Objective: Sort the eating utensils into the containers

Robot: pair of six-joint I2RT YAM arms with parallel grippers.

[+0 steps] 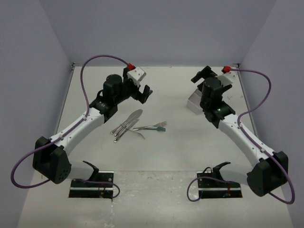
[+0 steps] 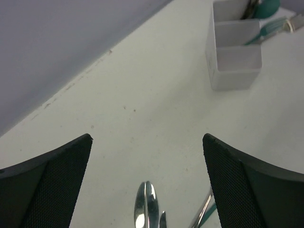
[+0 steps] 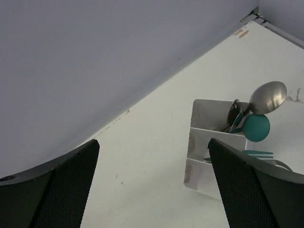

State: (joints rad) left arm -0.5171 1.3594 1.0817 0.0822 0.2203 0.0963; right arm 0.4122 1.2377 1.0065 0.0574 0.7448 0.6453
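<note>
Left gripper [image 2: 147,142]: hanging wide open, gripping nothing, with the loose utensils [image 1: 129,125] (silver, one teal) lying mid-table just nearward of its fingertips. Right gripper [image 3: 154,145]: likewise gaping, hovering near the white container [image 3: 200,137], which is holding spoons [image 3: 268,97] in its far compartment.

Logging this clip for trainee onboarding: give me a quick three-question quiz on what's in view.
1. True or false: the left gripper holds a utensil.
2. What sticks up from the divided box's end compartment? A spoons; B knives; C nothing.
3. Which arm's gripper is nearer the loose utensil pile?
Key: 1 false, it is open and empty. 2 A. 3 the left; the right gripper is by the box.
</note>
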